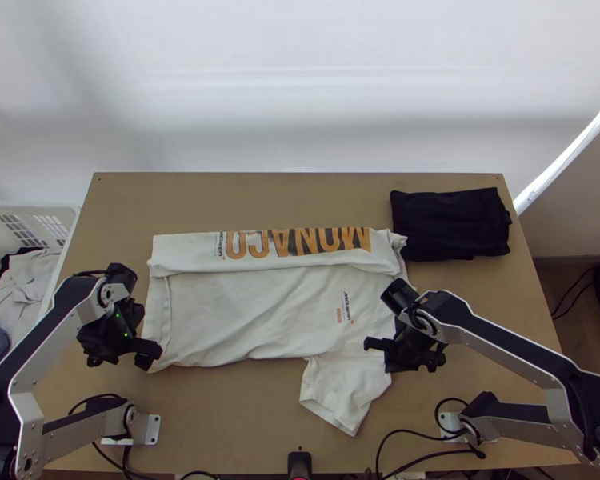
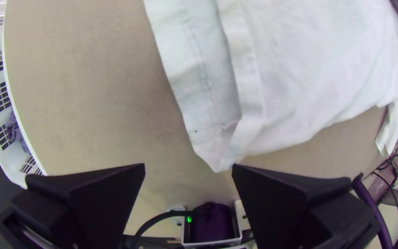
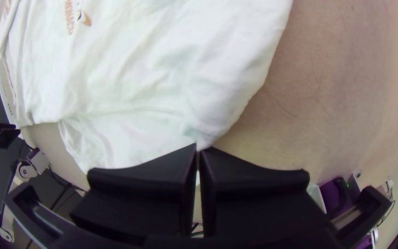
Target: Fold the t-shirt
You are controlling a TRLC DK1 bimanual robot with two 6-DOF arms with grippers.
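The white t-shirt (image 1: 252,312) lies sideways on the table, its far long edge folded over in a strip with orange and black lettering. One sleeve sticks out toward the near edge. At the hem's near corner is my left gripper (image 1: 146,352); in the left wrist view the left gripper (image 2: 188,168) stands open, the shirt's corner (image 2: 217,159) just beyond its fingers. My right gripper (image 1: 378,356) is at the shirt's shoulder beside the sleeve. In the right wrist view the right gripper (image 3: 198,148) is shut on a bit of the shirt (image 3: 162,92) near the sleeve.
A folded black cloth (image 1: 450,224) lies at the table's far right. A white basket (image 1: 64,240) with clothes in it stands against the left side. Bare tabletop (image 1: 220,416) stretches along the near side between the arms, with a small black device (image 1: 299,464) at the edge.
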